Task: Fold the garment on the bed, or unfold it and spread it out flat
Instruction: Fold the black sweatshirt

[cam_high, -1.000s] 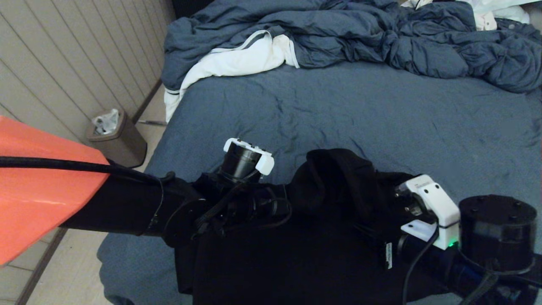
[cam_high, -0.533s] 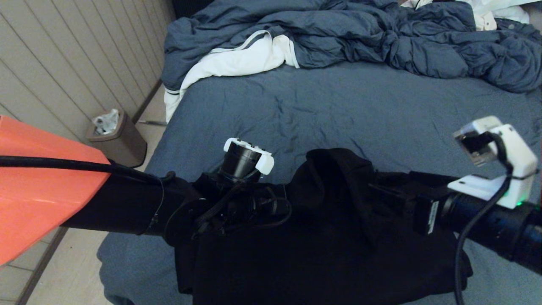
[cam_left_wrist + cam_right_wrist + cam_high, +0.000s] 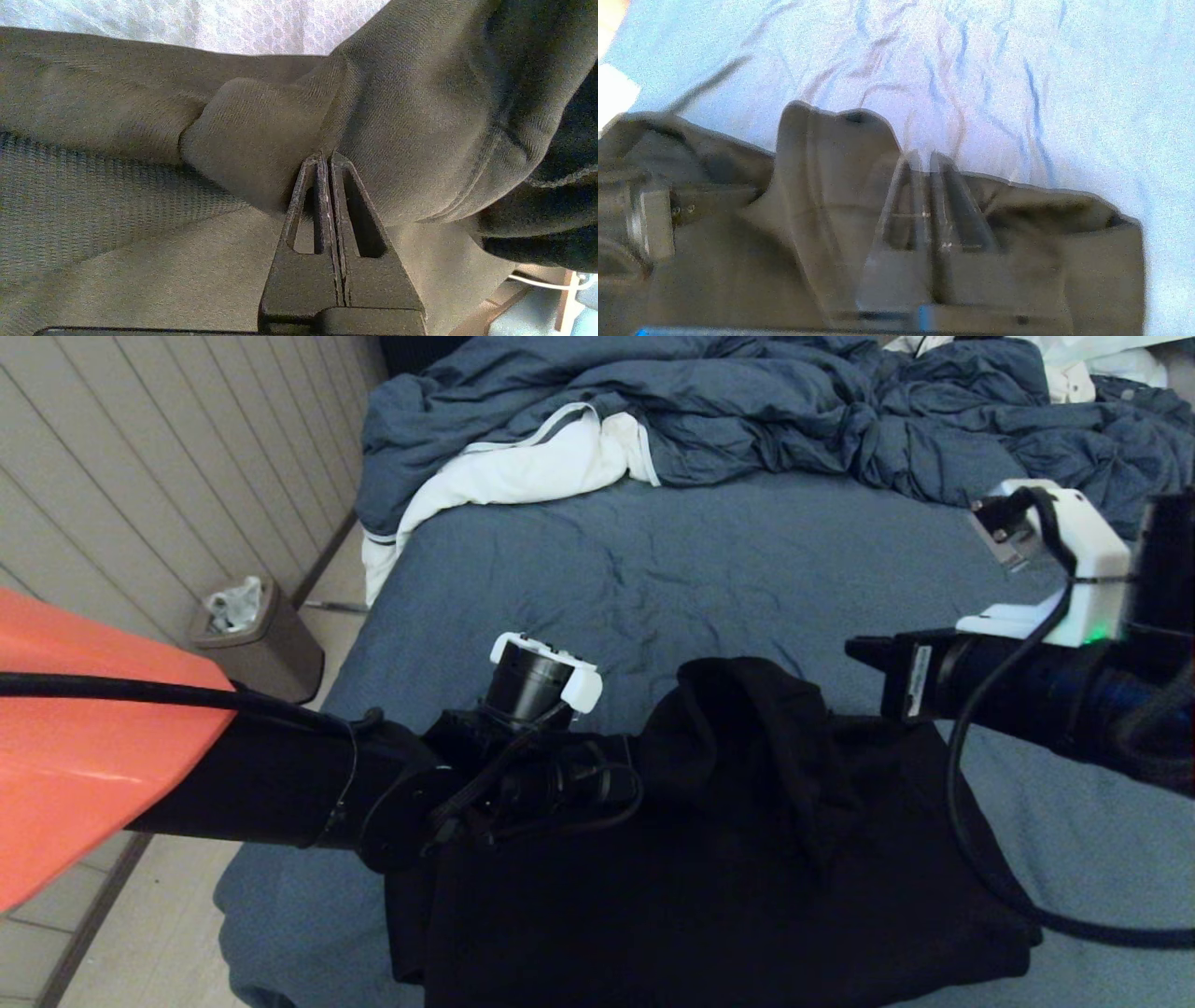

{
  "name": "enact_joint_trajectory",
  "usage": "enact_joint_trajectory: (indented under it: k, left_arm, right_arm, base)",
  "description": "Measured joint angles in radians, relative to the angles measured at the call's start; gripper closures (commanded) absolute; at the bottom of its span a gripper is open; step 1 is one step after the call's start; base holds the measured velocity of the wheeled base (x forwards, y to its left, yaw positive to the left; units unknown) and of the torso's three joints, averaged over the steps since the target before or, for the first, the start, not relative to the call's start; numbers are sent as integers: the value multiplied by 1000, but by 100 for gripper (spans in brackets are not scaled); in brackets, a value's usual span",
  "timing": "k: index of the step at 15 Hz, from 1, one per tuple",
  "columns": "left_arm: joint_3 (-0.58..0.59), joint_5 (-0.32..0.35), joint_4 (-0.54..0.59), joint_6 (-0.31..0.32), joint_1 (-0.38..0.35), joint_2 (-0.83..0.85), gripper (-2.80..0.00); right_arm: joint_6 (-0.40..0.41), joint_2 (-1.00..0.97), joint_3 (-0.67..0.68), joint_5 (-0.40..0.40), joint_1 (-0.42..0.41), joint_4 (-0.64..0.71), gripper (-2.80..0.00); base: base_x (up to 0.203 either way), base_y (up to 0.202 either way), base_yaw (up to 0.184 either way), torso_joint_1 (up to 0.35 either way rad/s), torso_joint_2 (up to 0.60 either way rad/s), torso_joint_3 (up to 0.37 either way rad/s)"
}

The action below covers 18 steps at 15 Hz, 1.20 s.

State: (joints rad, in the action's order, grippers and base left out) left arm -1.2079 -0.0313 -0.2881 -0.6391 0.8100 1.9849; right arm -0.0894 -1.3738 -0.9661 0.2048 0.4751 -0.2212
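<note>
The left gripper, jaws together and buried in the garment, is nearer than the right gripper (jaws together, empty), which hovers above the garment's far edge on the bed.

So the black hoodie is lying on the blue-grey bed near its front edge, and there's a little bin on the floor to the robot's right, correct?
Nearly. The black hoodie does lie on the blue-grey bed near its front edge, but the bin stands on the floor to the robot's left, beside the panelled wall, not its right. The head view shows this.
</note>
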Motion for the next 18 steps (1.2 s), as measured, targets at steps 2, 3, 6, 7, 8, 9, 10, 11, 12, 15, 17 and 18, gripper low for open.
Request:
enact_joint_trajectory:
  k: [2,3,6,7,8,9,10,11,12,15,17,18]
  left_arm:
    - [-3,0,2,0,-2,-4,0]
    - [-5,0,4,-1,-2,-6,0]
    - [-6,0,7,-1,-3,-21,0]
    - [-7,0,7,-1,-3,-24,0]
    - [-7,0,8,-1,-3,-27,0]
    - [-6,0,8,-1,-3,-29,0]
    - [-6,0,8,-1,-3,-31,0]
    - [-6,0,8,-1,-3,-32,0]
    - [-6,0,8,-1,-3,-33,0]
    - [-6,-2,6,-3,-10,-43,0]
    - [-15,-2,8,-1,-28,-54,0]
    - [-20,-2,9,2,-42,-60,0]
  right_arm:
    - [-27,-73,-96,-1,-13,49,0]
    - [-34,-113,-139,-1,-20,63,0]
    - [-38,-218,-217,1,-27,73,0]
    - [-39,-248,-235,2,-29,73,0]
    - [-38,-278,-251,3,-31,74,0]
    - [-37,-305,-260,4,-30,74,0]
    - [-37,-329,-266,4,-27,74,0]
    - [-37,-346,-265,2,-22,74,0]
    - [-39,-356,-254,1,-8,75,0]
    - [-55,-353,-178,0,73,73,0]
    - [-79,-317,-114,1,131,71,0]
    - [-84,-292,-75,1,153,72,0]
  base:
    - [0,0,0,0,0,0]
    - [0,0,0,0,0,0]
    - [0,0,0,0,0,0]
    - [0,0,0,0,0,0]
    - [0,0,0,0,0,0]
    - [0,0,0,0,0,0]
    - [0,0,0,0,0,0]
    - [0,0,0,0,0,0]
    - [0,0,0,0,0,0]
    - [0,0,0,0,0,0]
    - [0,0,0,0,0,0]
    - [0,0,0,0,0,0]
